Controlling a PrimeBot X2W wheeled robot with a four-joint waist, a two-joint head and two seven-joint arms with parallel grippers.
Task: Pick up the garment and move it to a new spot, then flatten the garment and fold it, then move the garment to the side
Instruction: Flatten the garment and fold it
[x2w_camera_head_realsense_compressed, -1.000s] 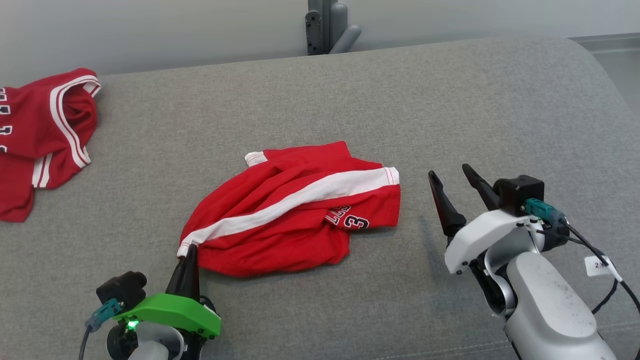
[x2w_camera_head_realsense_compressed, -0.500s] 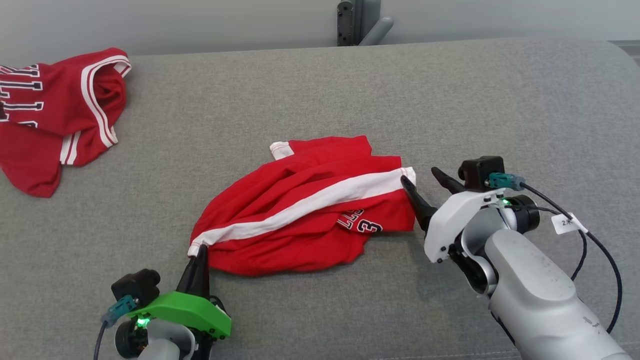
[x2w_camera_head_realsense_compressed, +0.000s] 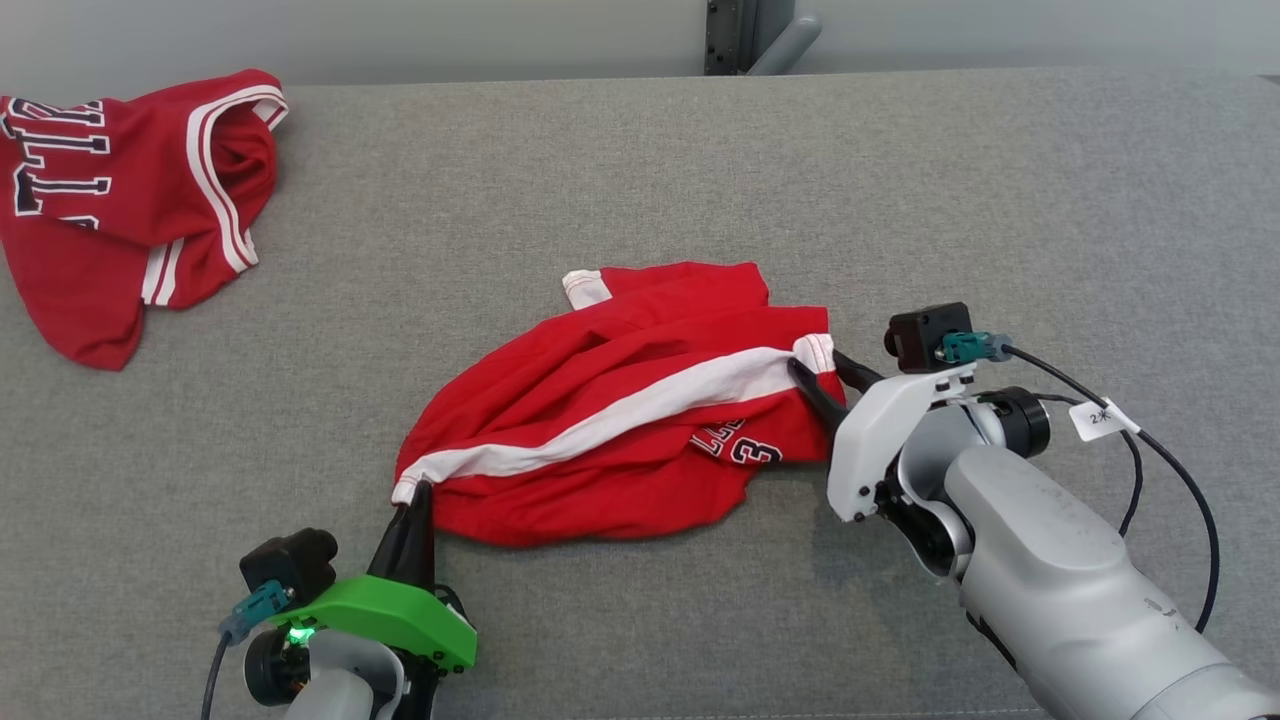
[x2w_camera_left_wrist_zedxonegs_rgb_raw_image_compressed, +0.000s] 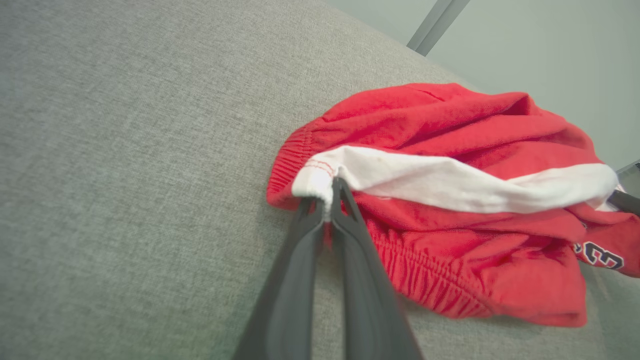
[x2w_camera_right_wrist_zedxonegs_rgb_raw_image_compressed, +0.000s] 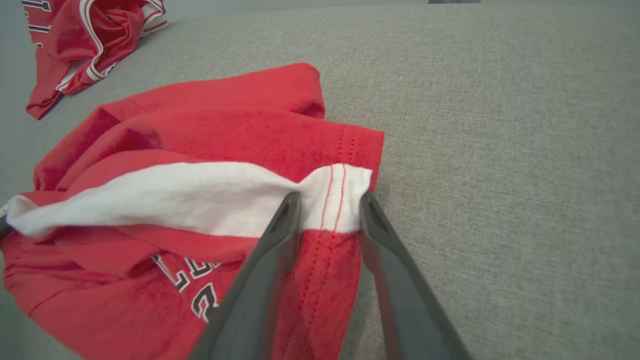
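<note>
At 7 o'clock in the head view the left gripper (x2w_camera_head_realsense_compressed: 415, 505) points toward 12, its fingers pressed together on the white stripe's end at the waistband of the red shorts (x2w_camera_head_realsense_compressed: 620, 420). At 4 o'clock the right gripper (x2w_camera_head_realsense_compressed: 822, 375) reaches toward 10 from a pale forearm. Its fingers are parted either side of the stripe's other end at the leg hem; whether they press the cloth I cannot tell. The shorts lie crumpled mid-couch (x2w_camera_head_realsense_compressed: 600, 170), between both grippers, with open grey fabric all round. A red jersey (x2w_camera_head_realsense_compressed: 130, 190) lies bunched at 10 o'clock, well apart. The couch's back edge runs along 12, a grey post (x2w_camera_head_realsense_compressed: 745, 35) behind it
</note>
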